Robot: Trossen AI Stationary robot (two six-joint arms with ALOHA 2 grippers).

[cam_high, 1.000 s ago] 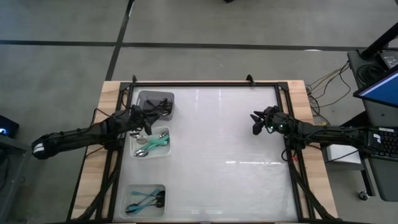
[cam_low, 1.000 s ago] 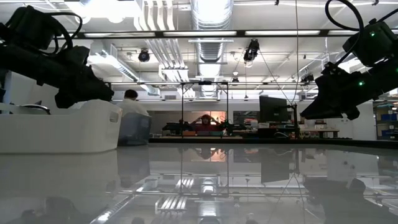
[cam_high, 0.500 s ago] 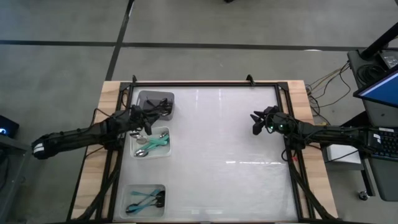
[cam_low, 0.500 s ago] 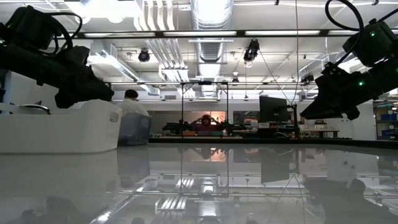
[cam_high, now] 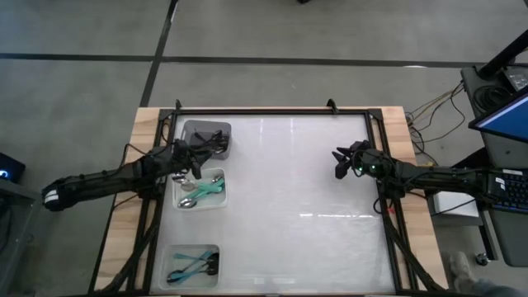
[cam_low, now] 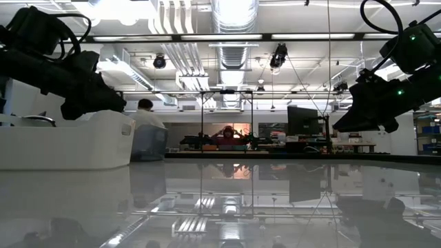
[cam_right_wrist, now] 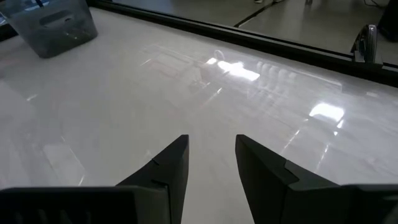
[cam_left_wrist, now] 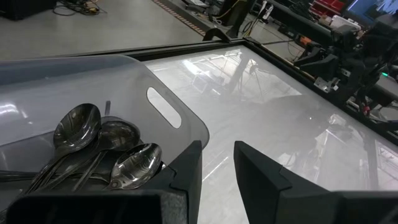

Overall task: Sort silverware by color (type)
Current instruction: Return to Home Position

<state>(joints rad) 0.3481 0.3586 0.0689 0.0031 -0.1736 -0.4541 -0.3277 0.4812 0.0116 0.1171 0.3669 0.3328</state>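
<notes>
The silverware lies in three bins at the table's left. Dark shiny spoons (cam_left_wrist: 99,143) are in the grey bin (cam_high: 206,134). Spoons with silver bowls and teal handles (cam_high: 202,191) are in the white bin (cam_high: 200,204). Spoons with dark bowls and teal handles (cam_high: 191,266) are in the clear bin (cam_high: 173,252). My left gripper (cam_high: 198,165) hovers mostly shut over the gap between the grey and white bins, its fingers (cam_left_wrist: 186,168) empty. My right gripper (cam_high: 338,162) hovers open near the table's right side, with only bare tabletop below it (cam_right_wrist: 211,140).
A black frame (cam_high: 272,111) runs around the glossy white tabletop (cam_high: 289,198), whose middle and right lie open. In the low view the white bin (cam_low: 65,141) stands at the left under my left arm. People sit far off in the room behind the table.
</notes>
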